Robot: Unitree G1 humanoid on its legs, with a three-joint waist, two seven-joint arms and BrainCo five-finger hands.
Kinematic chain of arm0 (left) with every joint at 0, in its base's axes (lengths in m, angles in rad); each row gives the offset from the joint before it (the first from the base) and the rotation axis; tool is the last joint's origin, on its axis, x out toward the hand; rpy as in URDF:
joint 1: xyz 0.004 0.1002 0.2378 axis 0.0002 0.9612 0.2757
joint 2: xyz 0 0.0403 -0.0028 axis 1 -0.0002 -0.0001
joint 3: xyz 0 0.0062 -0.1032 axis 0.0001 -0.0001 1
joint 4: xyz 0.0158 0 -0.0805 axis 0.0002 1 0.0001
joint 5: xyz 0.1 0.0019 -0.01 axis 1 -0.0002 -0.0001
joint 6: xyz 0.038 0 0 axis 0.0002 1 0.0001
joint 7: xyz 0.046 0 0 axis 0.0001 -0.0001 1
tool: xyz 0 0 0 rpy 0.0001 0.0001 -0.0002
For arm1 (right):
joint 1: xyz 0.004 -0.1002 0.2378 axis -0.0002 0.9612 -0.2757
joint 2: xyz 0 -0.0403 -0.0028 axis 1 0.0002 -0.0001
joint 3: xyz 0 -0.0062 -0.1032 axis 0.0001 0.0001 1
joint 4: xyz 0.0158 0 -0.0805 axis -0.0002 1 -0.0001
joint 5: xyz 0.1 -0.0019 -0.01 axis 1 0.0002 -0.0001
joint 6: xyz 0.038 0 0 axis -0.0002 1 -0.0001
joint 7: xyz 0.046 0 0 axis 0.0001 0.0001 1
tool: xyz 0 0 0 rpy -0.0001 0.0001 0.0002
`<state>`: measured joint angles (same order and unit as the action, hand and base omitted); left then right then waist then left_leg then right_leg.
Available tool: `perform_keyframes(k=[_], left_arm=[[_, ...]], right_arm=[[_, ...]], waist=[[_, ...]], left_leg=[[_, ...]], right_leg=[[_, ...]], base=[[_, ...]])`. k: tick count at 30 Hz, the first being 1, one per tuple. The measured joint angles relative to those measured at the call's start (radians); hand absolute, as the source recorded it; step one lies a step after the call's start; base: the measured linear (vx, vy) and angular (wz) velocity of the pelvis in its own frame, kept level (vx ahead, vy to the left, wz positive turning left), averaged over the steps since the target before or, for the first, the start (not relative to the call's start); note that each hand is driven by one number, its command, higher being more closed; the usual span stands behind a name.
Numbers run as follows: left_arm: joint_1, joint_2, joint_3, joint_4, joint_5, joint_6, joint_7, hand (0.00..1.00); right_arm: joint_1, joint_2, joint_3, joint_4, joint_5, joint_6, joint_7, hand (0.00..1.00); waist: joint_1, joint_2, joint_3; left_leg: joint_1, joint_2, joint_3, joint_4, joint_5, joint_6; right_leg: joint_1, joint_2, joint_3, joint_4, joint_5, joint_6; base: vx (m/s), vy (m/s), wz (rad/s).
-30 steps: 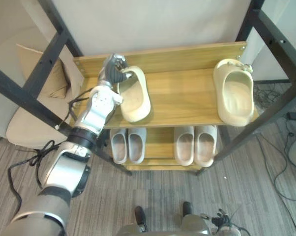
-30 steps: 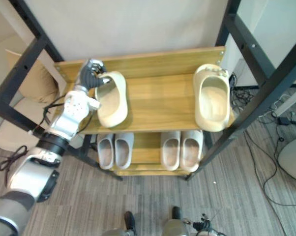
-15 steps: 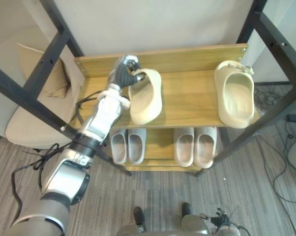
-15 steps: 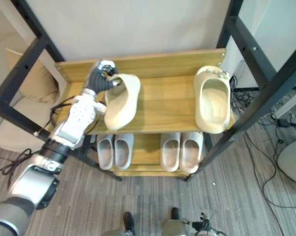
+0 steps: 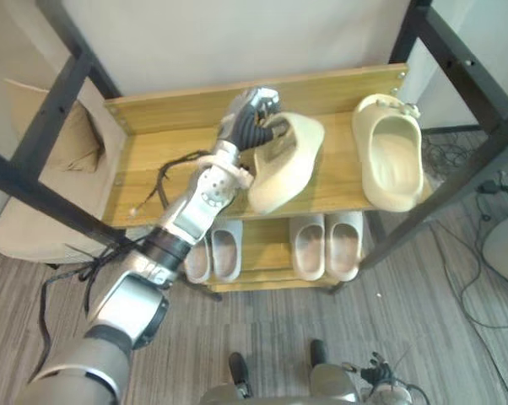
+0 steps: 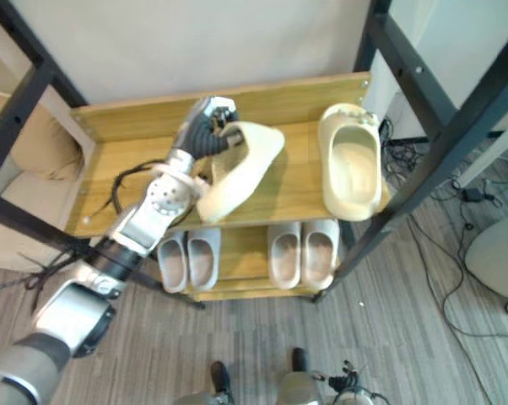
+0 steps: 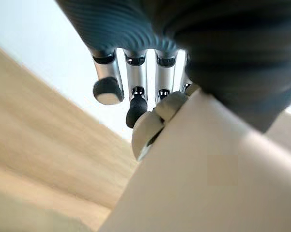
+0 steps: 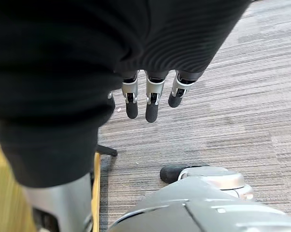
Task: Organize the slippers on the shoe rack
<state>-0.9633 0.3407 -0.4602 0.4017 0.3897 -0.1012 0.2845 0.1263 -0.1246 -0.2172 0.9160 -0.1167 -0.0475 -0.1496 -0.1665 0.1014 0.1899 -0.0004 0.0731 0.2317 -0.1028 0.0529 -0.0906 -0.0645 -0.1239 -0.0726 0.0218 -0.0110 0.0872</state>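
Two on the top shelf [image 5: 136,143], left eye view: both cream slippers were on this level of the shoe rack [image 5: 338,83]. The held slipper [image 5: 292,160] was tilted onto its side near the middle. The second cream slipper [image 5: 391,164] lay sole down at the right end, apart from it.
Left hand, left eye view: the left hand [image 5: 252,118] sat by the rack's back board, its fingers curled round the held slipper's heel end.
Beside the rack, left eye view: one beige chair [image 5: 26,228] with one cushion [image 5: 64,126] stood to the left.
Lower shelf, right eye view: the lower shelf [image 6: 245,253] carried four grey slippers, a left pair [image 6: 188,257] and a right pair [image 6: 303,253], each pair side by side.
Count, right eye view: two cream slippers, four grey, six in all.
Grip, left wrist view: the fingers [image 7: 136,104] bent over the cream heel rim, with shelf wood past them.
Right hand, right wrist view: the right hand [image 8: 152,99] hung over the striped grey floor [image 8: 242,96], its fingers straight and holding nothing.
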Motion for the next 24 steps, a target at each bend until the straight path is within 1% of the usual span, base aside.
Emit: perform_keyframes(k=[5, 6, 9, 13, 15, 18, 19, 24], left_arm=[[-0.067, 0.005, -0.001, 0.037, 0.079, 0.011, 0.046, 1.00], [-0.084, 0.008, 0.000, 0.044, 0.106, 0.023, 0.056, 1.00], [-0.089, 0.023, 0.000, 0.054, 0.165, 0.033, 0.067, 1.00], [-0.092, 0.044, 0.000, 0.065, 0.224, 0.059, 0.068, 1.00], [-0.097, 0.048, 0.000, 0.086, 0.247, 0.063, 0.082, 1.00], [-0.106, 0.063, 0.000, 0.111, 0.274, 0.070, 0.085, 1.00], [-0.106, 0.078, 0.000, 0.112, 0.296, 0.071, 0.085, 0.00], [-0.107, 0.084, 0.000, 0.143, 0.337, 0.071, 0.085, 0.00]], right_arm=[[0.004, 0.000, -0.014, -0.003, 0.001, -0.005, -0.018, 0.00], [0.004, -0.001, -0.015, -0.009, 0.001, -0.009, -0.021, 0.00], [0.011, 0.000, -0.015, -0.035, 0.001, -0.017, -0.023, 0.00], [0.012, -0.001, -0.015, -0.040, 0.002, -0.026, -0.026, 0.00], [0.012, 0.000, -0.014, -0.040, 0.002, -0.028, -0.026, 0.00], [0.012, 0.000, -0.014, -0.041, 0.003, -0.039, -0.026, 0.00], [0.011, 0.000, -0.014, -0.041, 0.003, -0.043, -0.026, 0.00], [0.012, -0.001, -0.012, -0.042, 0.007, -0.045, -0.027, 0.00]], waist=[[-0.013, 0.011, 0.002], [-0.016, 0.020, -0.001], [-0.021, 0.031, 0.002], [-0.021, 0.032, 0.001], [-0.022, 0.032, 0.001], [-0.025, 0.032, 0.001], [-0.027, 0.032, 0.001], [-0.033, 0.032, 0.002]], left_leg=[[-0.006, 0.001, 0.013, 0.000, -0.001, -0.001], [-0.020, 0.001, 0.013, 0.000, -0.003, 0.000], [-0.024, 0.001, 0.023, 0.000, -0.002, 0.000], [-0.026, 0.000, 0.029, 0.000, -0.002, 0.000], [-0.026, -0.001, 0.029, 0.000, -0.002, 0.000], [-0.029, -0.001, 0.030, 0.000, -0.003, 0.000], [-0.035, -0.001, 0.030, 0.000, -0.002, 0.001], [-0.038, -0.002, 0.031, 0.000, -0.002, 0.001]], right_leg=[[-0.026, 0.003, 0.027, 0.009, 0.001, 0.000], [-0.042, 0.004, 0.028, 0.009, 0.005, 0.001], [-0.052, 0.004, 0.039, 0.008, 0.010, 0.002], [-0.057, 0.005, 0.047, 0.008, 0.013, 0.002], [-0.058, 0.004, 0.049, 0.007, 0.014, 0.003], [-0.061, 0.004, 0.051, 0.006, 0.016, 0.003], [-0.067, 0.004, 0.052, 0.006, 0.018, 0.003], [-0.072, 0.003, 0.053, 0.005, 0.020, 0.004]], base=[[0.00, -0.005, -0.17], [-0.01, -0.006, -0.07], [0.00, 0.000, -0.11], [0.00, -0.002, -0.04], [0.00, 0.000, 0.00], [0.00, 0.000, 0.00], [-0.01, -0.005, -0.04], [0.00, -0.002, -0.01]])
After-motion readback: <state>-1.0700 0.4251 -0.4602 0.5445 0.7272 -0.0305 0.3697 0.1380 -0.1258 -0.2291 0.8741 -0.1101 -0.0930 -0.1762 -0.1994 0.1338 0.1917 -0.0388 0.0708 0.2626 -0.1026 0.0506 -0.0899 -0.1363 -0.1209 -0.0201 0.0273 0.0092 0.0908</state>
